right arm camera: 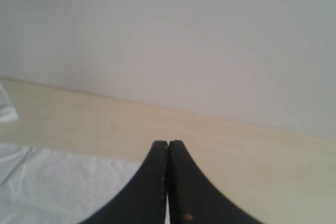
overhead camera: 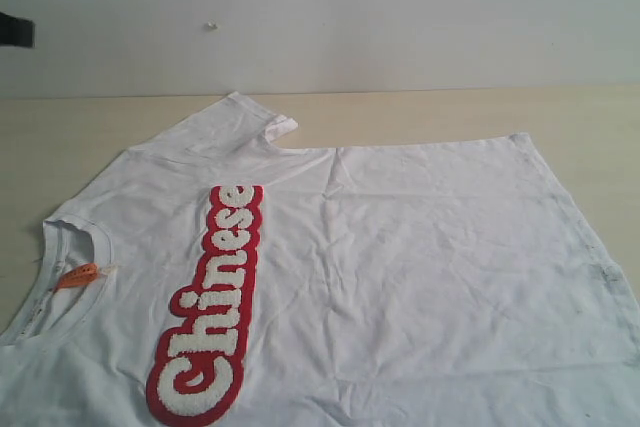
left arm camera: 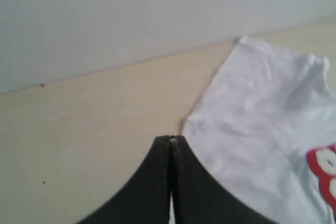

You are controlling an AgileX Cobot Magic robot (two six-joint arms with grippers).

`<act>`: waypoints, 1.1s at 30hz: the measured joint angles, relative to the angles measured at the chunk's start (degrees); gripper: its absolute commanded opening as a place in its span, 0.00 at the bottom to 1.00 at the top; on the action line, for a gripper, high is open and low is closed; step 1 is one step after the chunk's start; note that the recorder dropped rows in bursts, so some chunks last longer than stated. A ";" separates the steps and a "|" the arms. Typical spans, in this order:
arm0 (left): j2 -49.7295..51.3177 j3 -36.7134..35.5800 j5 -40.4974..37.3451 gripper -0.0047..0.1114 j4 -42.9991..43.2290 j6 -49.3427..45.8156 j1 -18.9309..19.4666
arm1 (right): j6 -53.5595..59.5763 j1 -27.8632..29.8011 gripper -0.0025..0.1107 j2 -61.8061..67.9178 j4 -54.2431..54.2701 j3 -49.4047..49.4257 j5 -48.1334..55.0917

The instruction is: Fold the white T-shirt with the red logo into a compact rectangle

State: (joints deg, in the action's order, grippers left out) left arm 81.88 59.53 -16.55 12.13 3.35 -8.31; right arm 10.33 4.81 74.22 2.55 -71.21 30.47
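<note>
Across the desk, side to side in the ext. view, lies the white T-shirt, spread flat, front up, one layer as far as I can see. Its near part runs out of the pic, so I can't vouch for that side. Body cloth is wrinkled, but no fold line crosses it. The red logo is fully on show, running from the chest's far part toward the desk's near edge, w/ all letters readable and nothing laid over it. Far sleeve sticks out toward the desk's far edge, not tucked in; only its cuff looks a bit turned. Collar sits toward the desk's left end, w/ the orange tag showing inside it.

Left claw: jaws pressed together, nothing between them. Tip looks just beside the shirt's shoulder edge, but it's well above the desk, not touching cloth. Right claw: also closed tight, empty, over bare desk w/ shirt cloth just beside it.

My read: approx. nothing done yet. No sleeve fold, no side fold, no halving. All folds are left, i.e. sleeves in, sides over, then hem toward collar to get the compact rectangle.
</note>
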 measured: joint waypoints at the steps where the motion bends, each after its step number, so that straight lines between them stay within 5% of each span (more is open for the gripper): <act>1: 1.79 1.27 -1.53 0.04 -2.68 -5.22 -0.65 | 1.70 0.00 0.02 1.21 1.03 -0.37 1.02; 8: 13.21 15.67 -30.12 0.04 -33.81 -44.99 -2.10 | 18.35 0.00 0.02 9.77 12.34 -5.48 15.73; 14: 19.12 22.34 -49.85 0.04 -32.51 -57.05 -2.10 | 30.07 0.00 0.03 16.55 16.09 -8.00 27.18; 20: 21.41 20.37 -52.53 0.09 -26.33 -64.76 -2.10 | 40.11 0.00 0.19 20.80 15.93 -7.59 28.65; 27: 23.09 15.95 -47.26 0.46 -21.94 -71.19 -2.10 | 49.57 0.00 0.43 22.85 8.34 -3.32 29.52; 33: 24.54 12.08 -46.47 0.62 -13.34 -77.08 -2.10 | 55.09 0.00 0.55 24.54 -1.11 3.05 28.80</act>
State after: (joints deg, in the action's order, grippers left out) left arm 106.42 71.62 -63.03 -1.21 -73.73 -10.41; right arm 65.41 4.81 98.75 1.44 -68.15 59.27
